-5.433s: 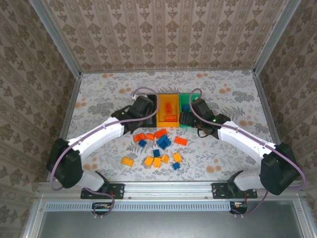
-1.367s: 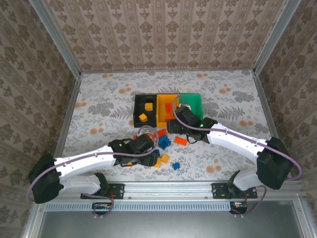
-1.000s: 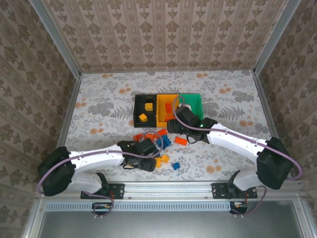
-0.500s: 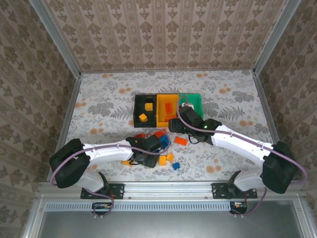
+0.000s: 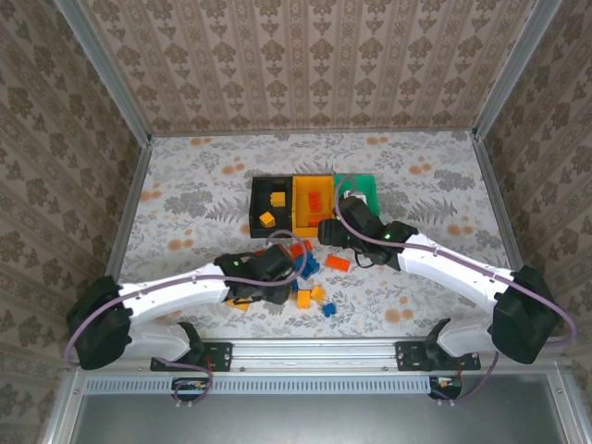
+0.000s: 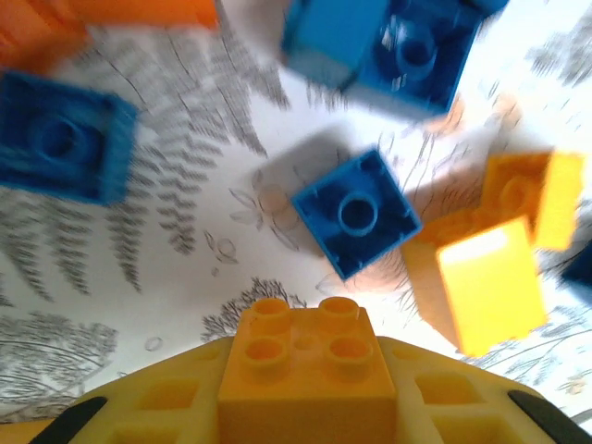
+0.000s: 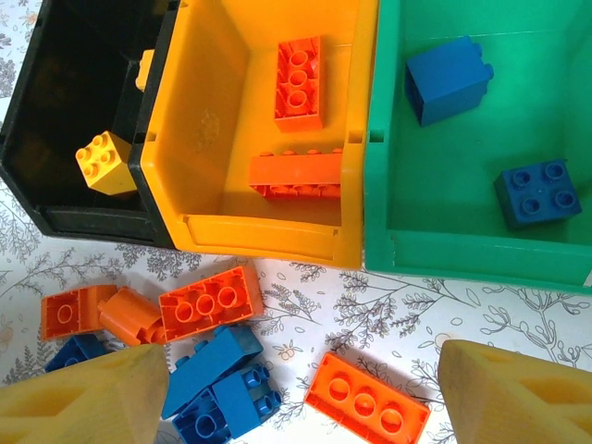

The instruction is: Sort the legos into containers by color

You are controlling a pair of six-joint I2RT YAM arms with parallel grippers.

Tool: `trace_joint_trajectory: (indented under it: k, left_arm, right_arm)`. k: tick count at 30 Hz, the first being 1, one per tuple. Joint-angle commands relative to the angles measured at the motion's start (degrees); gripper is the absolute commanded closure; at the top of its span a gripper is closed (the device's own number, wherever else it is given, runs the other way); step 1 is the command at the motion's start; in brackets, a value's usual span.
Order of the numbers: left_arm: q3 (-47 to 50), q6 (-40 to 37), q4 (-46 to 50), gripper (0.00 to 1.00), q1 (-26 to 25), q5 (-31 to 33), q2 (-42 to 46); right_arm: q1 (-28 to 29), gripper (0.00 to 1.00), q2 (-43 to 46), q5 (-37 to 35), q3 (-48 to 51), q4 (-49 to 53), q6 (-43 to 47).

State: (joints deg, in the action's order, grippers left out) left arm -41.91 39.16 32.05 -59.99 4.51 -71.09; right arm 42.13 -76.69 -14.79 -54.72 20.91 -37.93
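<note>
Currently the left claw [image 6: 305, 412] is clamped on a yellow 2x2 brick [image 6: 305, 356], studs toward the wrist camera, bottom centre of that frame, above the loose pile. On the table [image 5: 185, 185] under it:
- a blue 2x2 brick [image 6: 356, 211] mid-frame
- a second blue brick [image 6: 60, 139] at the left edge
- a blurred blue brick [image 6: 388, 46] at the top
- two loose yellow bricks [image 6: 486, 287] touching each other at the right

The right claw [image 7: 302, 370] is spread wide with nothing between its fingers [image 7: 83, 398], which sit in the lower corners of its wrist frame.

Bins are joined in a row across the top of that frame:
- black bin [image 7: 83, 222] at the left, with two small yellow bricks [image 7: 104, 162] inside
- orange-yellow bin [image 7: 222, 120] in the middle, with two red-orange bricks [image 7: 299, 83]
- green bin [image 7: 444, 185] at the right, with two blue bin bricks [image 7: 449, 79]

Just below the bins on the table are a red-orange 2x4 brick [image 7: 367, 398] at lower centre, and a red-orange 2x4 brick [image 7: 208, 301] touching a blue cluster [image 7: 217, 370] at lower left.

From overhead, the bins are at frame centre with the loose pile just below them.
</note>
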Motion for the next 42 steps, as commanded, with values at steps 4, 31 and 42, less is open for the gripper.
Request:
trace_joint_trajectory:
  k: [4,31,42]
  left_arm:
    - [-6.6,-4.2,-3.0,0.67,11.9,6.9,5.2]
    - [-29.9,-9.8,-15.3,0.34,23.7,7.4,-23.6]
    - [-16.8,-6.6,-17.0,0.00,15.0,6.1,-2.1]
  right_arm:
    - [-1.0,0.22,2.7,-2.1,1.7,0.3,-1.6]
    - [-1.8,0.17,5.4,2.1,3.6,3.3,-1.1]
    - [-0.9,0.17,3.2,8.7,6.2,2.7,1.2]
